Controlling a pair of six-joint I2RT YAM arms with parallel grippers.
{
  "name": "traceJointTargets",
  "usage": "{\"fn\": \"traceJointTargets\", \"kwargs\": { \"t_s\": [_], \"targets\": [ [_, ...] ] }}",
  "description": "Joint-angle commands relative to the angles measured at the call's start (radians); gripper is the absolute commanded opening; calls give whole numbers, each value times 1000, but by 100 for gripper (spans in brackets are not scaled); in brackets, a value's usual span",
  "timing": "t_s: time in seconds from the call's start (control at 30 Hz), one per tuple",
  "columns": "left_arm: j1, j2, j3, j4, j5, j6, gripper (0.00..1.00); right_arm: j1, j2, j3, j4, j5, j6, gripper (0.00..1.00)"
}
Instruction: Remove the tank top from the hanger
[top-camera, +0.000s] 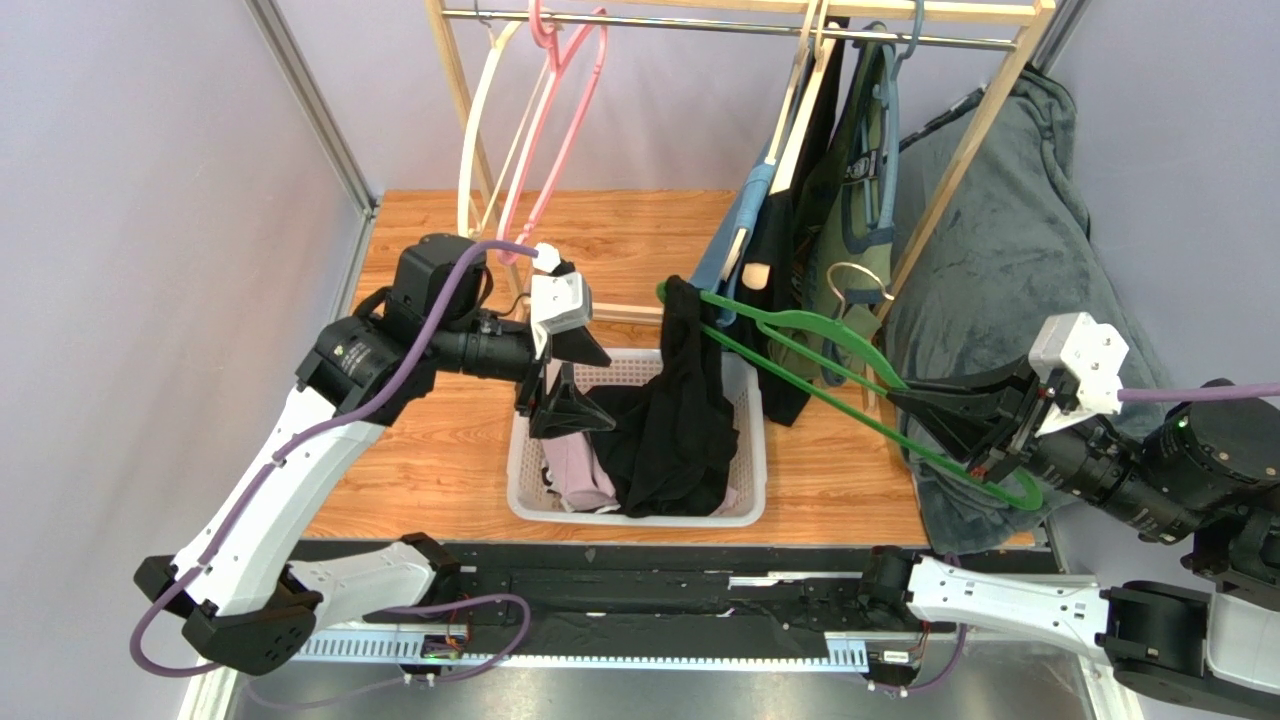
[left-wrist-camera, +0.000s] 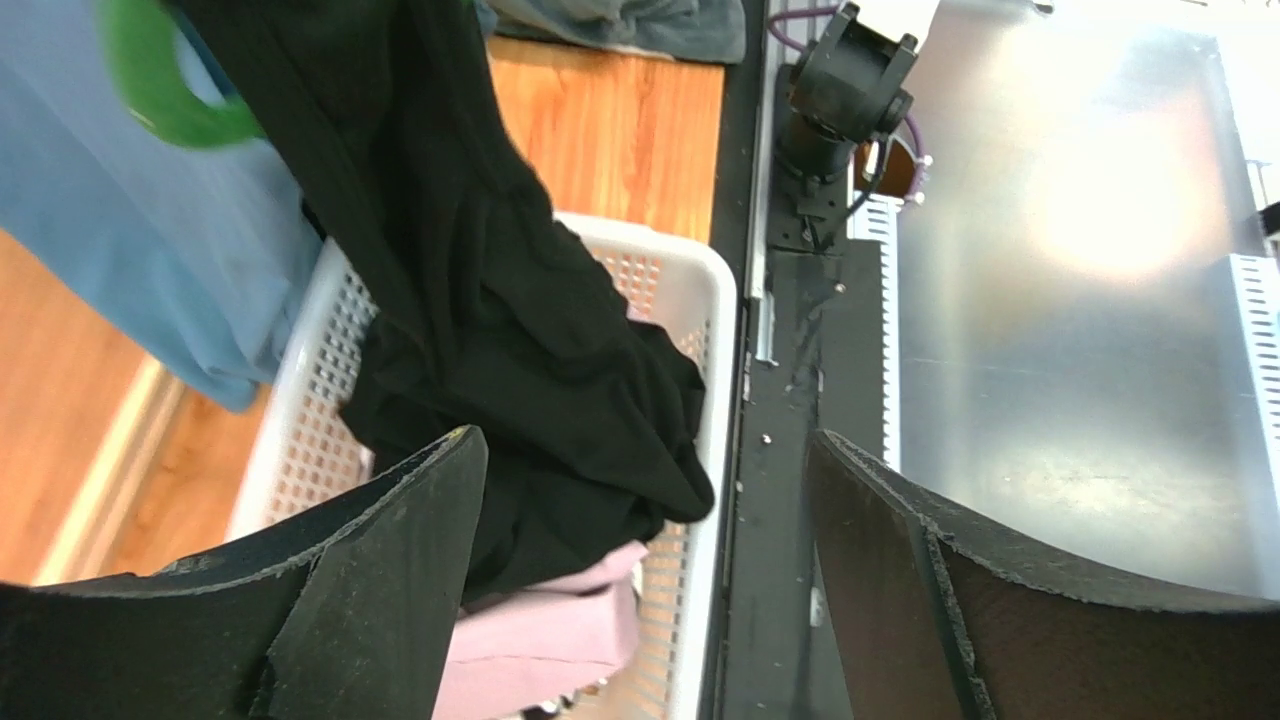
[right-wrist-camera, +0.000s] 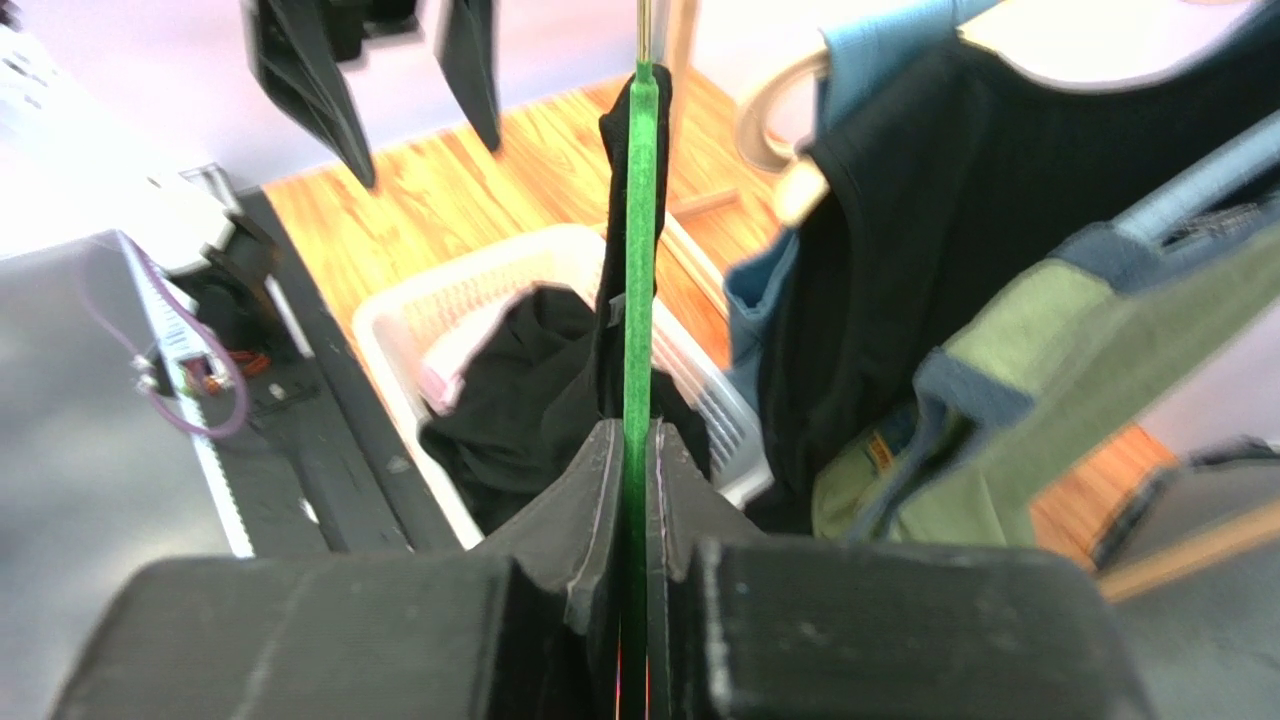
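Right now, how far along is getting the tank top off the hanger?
Most of the black tank top lies in the white basket. The right tool is shut on the green hanger; the left tool is open above. Left: part hangs on the hanger's far end.

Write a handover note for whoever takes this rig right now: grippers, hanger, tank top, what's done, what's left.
Left gripper: open, empty, above the basket.
Right gripper: shut on the hanger, holding it out over the basket.
Tank top: mostly piled in the basket, but one end is draped over the hanger's far tip.
Done: most of the top is off the hanger.
Left: free that last end, probably by pulling it off with the left gripper.
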Motion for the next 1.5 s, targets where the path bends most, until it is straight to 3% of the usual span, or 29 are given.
{"fn": "traceJointTargets", "kwargs": {
  "t_s": [0.0,0.37,0.57,0.67,0.8,0.83,1.17,1.23,1.27,1.3,1.37,1.47],
  "targets": [
    [-2,-45,-8,101,16,-61,89,-3,22,-8,218,-98,34,0],
    [2,2,35,192,-148,-67,94,-3,8,-68,340,-191,114,0],
    [5,10,38,229,-163,-116,95,-3,-2,-82,367,-237,120,0],
    [7,15,41,230,-146,-116,75,-3,-1,-79,364,-233,121,0],
    [8,18,68,221,-116,-128,7,-3,-2,-65,332,-214,120,0],
    [7,15,77,209,-114,-127,4,-3,-2,-54,323,-207,121,0],
    [10,-21,94,161,-108,-117,5,-3,-4,16,183,-57,69,0],
    [14,-31,97,155,-112,-117,8,-3,-10,15,145,-32,65,0],
    [18,-35,95,152,-111,-117,13,-3,-21,10,136,-29,66,0],
    [18,-36,88,154,-119,-125,36,-3,-27,3,134,-26,68,0],
    [18,-44,75,152,-122,-131,58,-3,-38,0,133,-19,72,0],
    [27,-38,65,157,-122,-133,61,-3,-47,0,133,-21,74,0]
  ]
}}
